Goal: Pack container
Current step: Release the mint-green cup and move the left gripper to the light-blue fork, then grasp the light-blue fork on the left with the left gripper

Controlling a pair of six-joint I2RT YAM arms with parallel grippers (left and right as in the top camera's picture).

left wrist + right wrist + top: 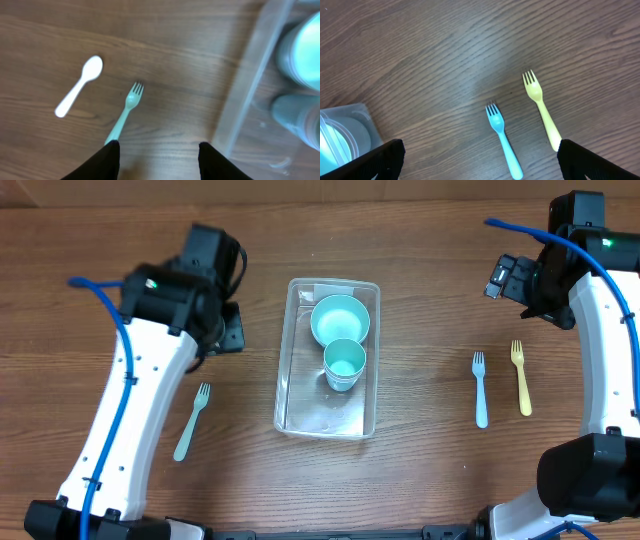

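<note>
The clear container point(322, 412) stands mid-table and holds a teal bowl point(340, 320) and a teal cup point(345, 364). My left gripper point(230, 330) is open and empty, above the table left of the container. In the left wrist view, its fingers point(159, 162) frame bare wood, with the container wall point(248, 87) to the right. My right gripper point(503, 278) is open and empty at the far right. In the right wrist view, its fingers point(480, 162) are spread wide, and a container corner point(351, 131) shows at the left.
A pale green fork point(192, 420) lies left of the container and also shows in the left wrist view point(125, 111), with a white spoon point(79, 86) beside it. A blue fork point(480, 390) and a yellow fork point(521, 378) lie on the right. The right wrist view shows both, blue point(502, 137) and yellow point(541, 107).
</note>
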